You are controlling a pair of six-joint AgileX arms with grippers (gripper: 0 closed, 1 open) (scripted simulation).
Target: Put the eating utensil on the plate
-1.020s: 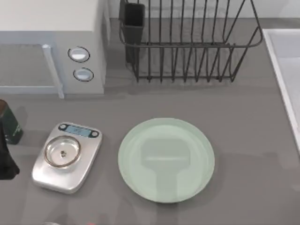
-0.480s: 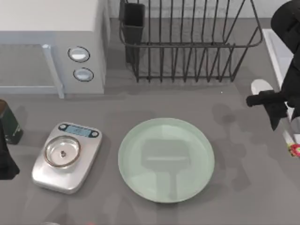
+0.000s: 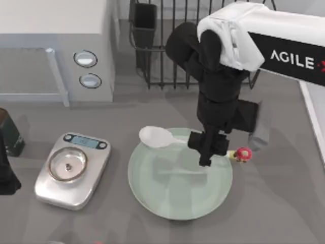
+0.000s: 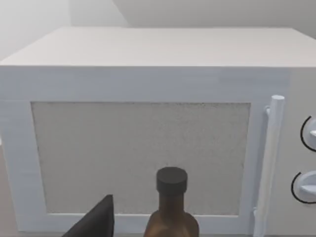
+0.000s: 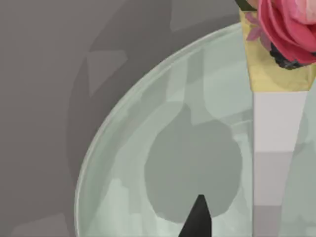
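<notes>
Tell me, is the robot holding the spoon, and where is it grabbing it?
Yes. The right gripper holds the small white spoon by its thin handle, between the bowl and the pink-and-yellow knob, above the mint-green plate.

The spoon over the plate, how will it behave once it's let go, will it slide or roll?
The spoon looks thin, rigid and probably light. On the glossy plate it may skid a little. Its oval bowl and the knob at the handle end could let it rock rather than roll. The right claw grips its handle.

The plate [image 3: 167,198] is pale green. The spoon [image 3: 156,136] is white with a pink and yellow knob. The scale [image 3: 71,170] is silver.
</notes>
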